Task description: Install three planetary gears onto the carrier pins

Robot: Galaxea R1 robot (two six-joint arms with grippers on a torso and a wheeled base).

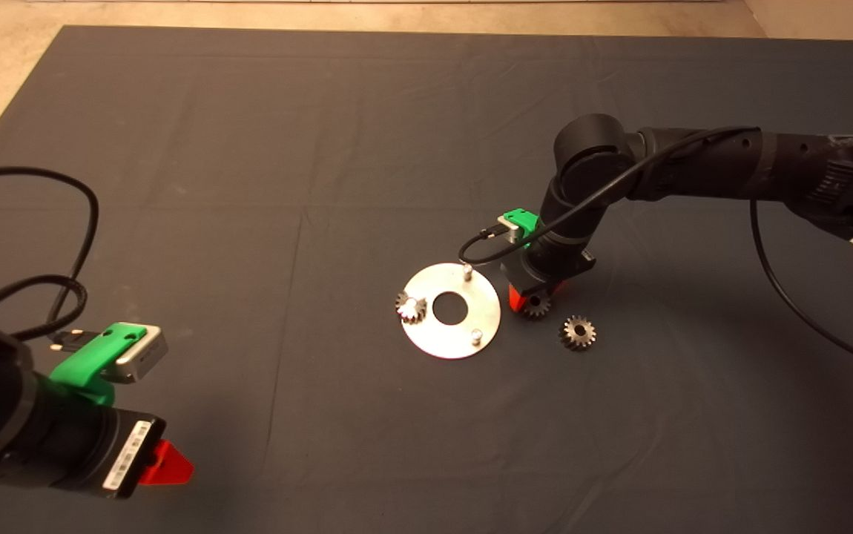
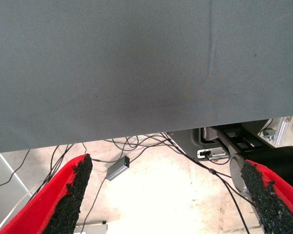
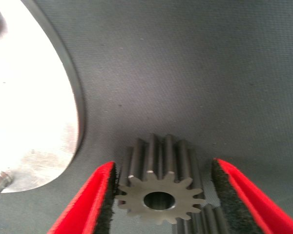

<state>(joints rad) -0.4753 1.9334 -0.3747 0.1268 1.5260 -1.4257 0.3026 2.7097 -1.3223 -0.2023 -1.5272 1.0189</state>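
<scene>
The shiny round disc [image 1: 437, 343] with a large centre hole lies mid-mat. Two bare carrier pins [image 1: 467, 271] [image 1: 476, 336] stand on it. A shiny planetary gear [image 1: 411, 306] sits on the third pin at the disc's left edge. My right gripper [image 1: 531, 301] is down at the mat just right of the disc. It is open, with its fingers on either side of a darker gear [image 3: 158, 192] that lies flat; the disc's edge [image 3: 34, 117] shows beside it. Another dark gear [image 1: 578, 332] lies loose further right. My left gripper [image 1: 167, 463] is parked at the lower left, open and empty.
Black cables loop onto the mat at the far left [image 1: 74, 245]. In the left wrist view the mat's edge [image 2: 136, 134] shows, with floor cables and a small grey box [image 2: 118, 168] beyond it. The right arm [image 1: 693, 174] reaches in over the mat's right side.
</scene>
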